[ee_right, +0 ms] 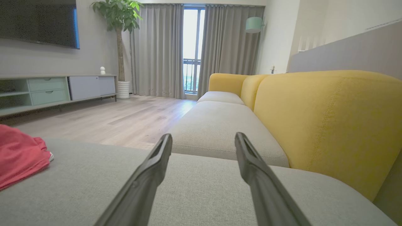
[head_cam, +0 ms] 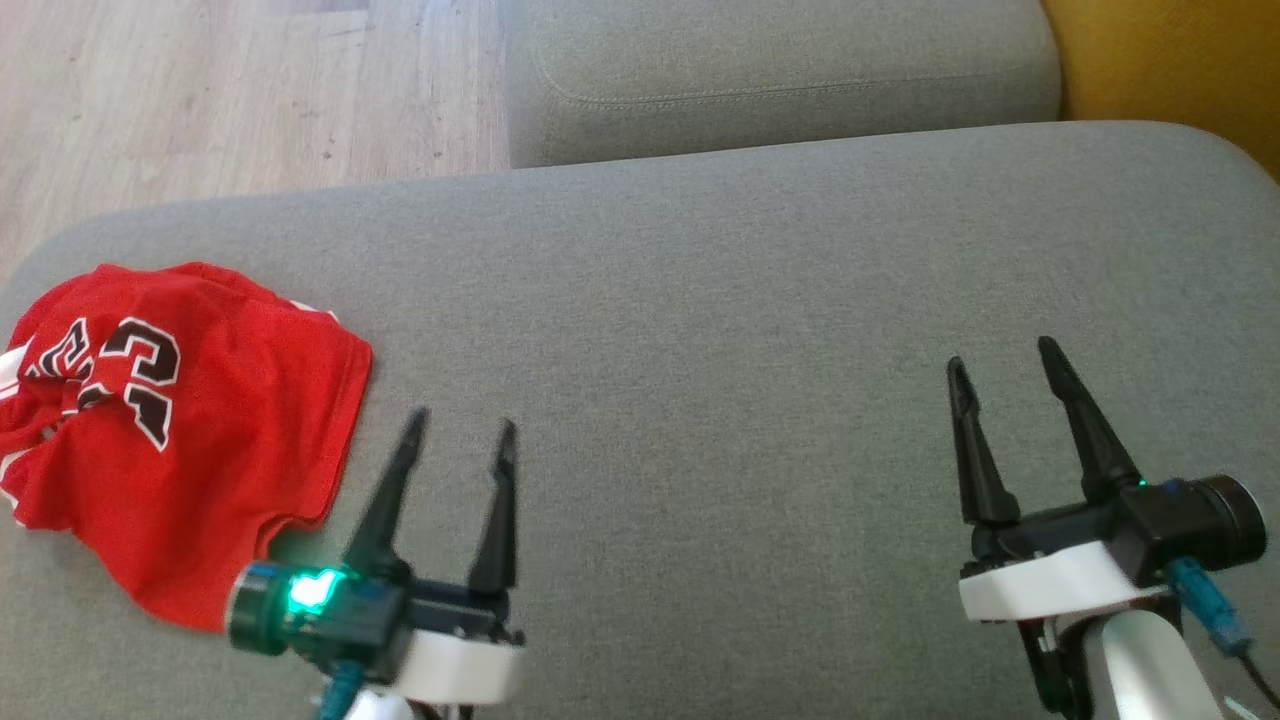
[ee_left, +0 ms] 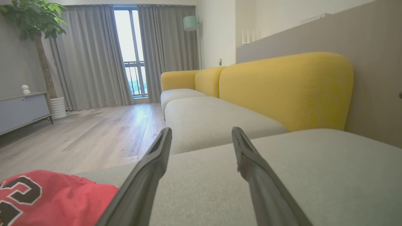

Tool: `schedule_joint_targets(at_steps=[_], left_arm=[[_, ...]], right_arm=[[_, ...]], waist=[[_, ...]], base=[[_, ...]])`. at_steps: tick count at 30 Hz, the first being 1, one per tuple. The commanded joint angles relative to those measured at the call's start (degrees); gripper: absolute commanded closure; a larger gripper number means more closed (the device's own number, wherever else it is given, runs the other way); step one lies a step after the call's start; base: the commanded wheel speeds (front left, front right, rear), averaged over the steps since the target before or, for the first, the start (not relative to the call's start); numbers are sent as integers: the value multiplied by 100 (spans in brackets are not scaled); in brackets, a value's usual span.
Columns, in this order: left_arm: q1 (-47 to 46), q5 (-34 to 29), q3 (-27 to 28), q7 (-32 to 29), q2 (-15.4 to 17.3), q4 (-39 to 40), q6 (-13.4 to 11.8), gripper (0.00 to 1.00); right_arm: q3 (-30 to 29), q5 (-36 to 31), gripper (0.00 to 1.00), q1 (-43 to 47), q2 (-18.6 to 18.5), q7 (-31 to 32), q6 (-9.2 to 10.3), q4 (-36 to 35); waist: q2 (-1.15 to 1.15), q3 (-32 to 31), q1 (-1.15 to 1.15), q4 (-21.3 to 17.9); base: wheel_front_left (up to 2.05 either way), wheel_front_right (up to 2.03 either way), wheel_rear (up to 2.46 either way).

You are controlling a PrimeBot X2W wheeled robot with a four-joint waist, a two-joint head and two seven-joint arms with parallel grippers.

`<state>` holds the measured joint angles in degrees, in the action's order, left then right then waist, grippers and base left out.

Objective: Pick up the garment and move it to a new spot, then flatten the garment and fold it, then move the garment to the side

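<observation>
I am looking across a wide grey seat cushion (head_cam: 720, 300), its middle lying bare between my left gripper (head_cam: 463, 420) and right gripper (head_cam: 1000, 350) and ahead of both — room to pass freely. A crumpled red garment (head_cam: 190, 430) is covering the cushion's left end, just beside the left gripper. A yellow backrest (ee_right: 329, 125) is walling off the right side; a second cushion (head_cam: 780, 80) is butting up ahead.

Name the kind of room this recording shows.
Probably a home living room: a grey and yellow sofa, a television above a low cabinet, and a potted tree beside the curtains.
</observation>
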<state>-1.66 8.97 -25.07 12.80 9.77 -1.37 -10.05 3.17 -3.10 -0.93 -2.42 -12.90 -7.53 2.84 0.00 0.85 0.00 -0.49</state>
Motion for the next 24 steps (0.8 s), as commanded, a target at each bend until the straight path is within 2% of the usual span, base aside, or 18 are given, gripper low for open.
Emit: schedule_joint_targets(at_steps=[1,4,7,10,13,19,24], left_arm=[[-186,31,369,118,-80,307,44,0],[-59,166,745,169,-285,425,273,0],[66,146,1071,219,-452,439,608,0],[181,168,1305,219,-569,295,942,0],[253,124,1422,219,-635,81,1161,0],[258,68,1526,219,-680,-143,1296,0],[222,176,1520,219,-687,-124,1272,0]], right_arm=[[113,94,0,-238,-44,-109,4,-218],[116,342,0,-209,-45,-160,4,-191],[122,735,0,-141,-45,-209,4,-79],[147,1352,0,-103,-45,-209,4,139],[256,1823,0,-97,-45,-210,4,308],[355,1967,0,-125,-45,-210,4,441],[376,1987,0,-154,-45,-210,4,461]], waist=[[0,-2,0,8],[0,-16,0,18],[0,-34,0,34],[0,-52,0,37],[0,-61,0,29],[0,-56,0,12],[0,-41,0,21]], base=[[0,0,0],[0,0,0],[0,0,0],[0,0,0],[0,0,0],[0,0,0],[0,0,0]])
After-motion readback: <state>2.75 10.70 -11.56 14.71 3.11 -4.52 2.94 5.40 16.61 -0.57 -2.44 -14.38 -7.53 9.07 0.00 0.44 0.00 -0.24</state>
